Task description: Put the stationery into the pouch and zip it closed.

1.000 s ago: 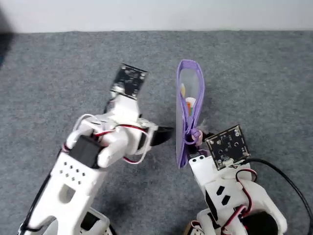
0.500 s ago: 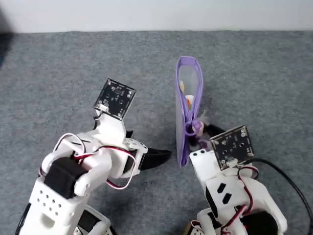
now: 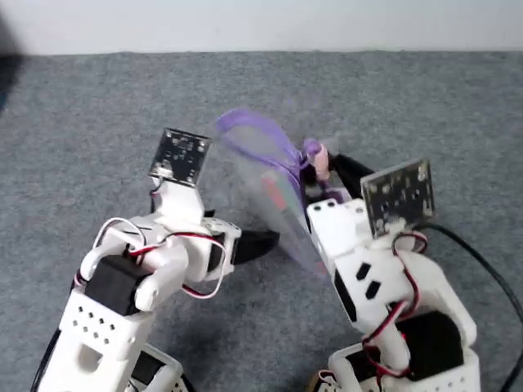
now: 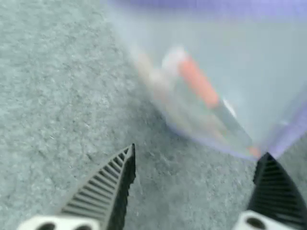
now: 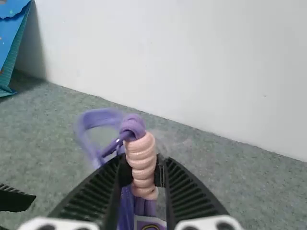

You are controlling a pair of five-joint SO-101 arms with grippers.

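Clamping the zip pull (image 5: 141,160), right jaws hold the pouch (image 3: 255,161) tilted, its stationery (image 4: 196,81) blurred; left jaws gape nearby.

End effector (image 5: 140,161) gripping pull (image 5: 141,152) (pink), purple pouch (image 5: 92,120)

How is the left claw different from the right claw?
The left claw is wide open and holds nothing; the right claw is shut on the pink coil pull of the pouch. The left claw points at the pouch's side without touching it; the right claw grips the pouch at its zipper end. Both have black ridged fingers.
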